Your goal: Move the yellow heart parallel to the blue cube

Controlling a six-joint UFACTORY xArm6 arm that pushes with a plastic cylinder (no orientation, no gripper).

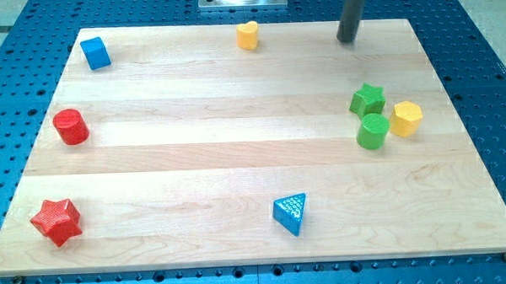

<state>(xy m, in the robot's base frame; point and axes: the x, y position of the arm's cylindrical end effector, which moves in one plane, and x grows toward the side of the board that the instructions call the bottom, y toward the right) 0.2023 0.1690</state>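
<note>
The yellow heart (248,35) sits near the board's top edge, a little left of centre. The blue cube (95,53) sits at the top left, at nearly the same height in the view. My tip (347,39) rests on the board near the top edge, to the right of the yellow heart and well apart from it. It touches no block.
A red cylinder (70,126) and a red star (55,221) lie at the left. A green star (368,99), a green cylinder (373,131) and a yellow hexagon (407,118) cluster at the right. A blue triangle (291,213) lies near the bottom. The wooden board (237,159) sits on a blue perforated table.
</note>
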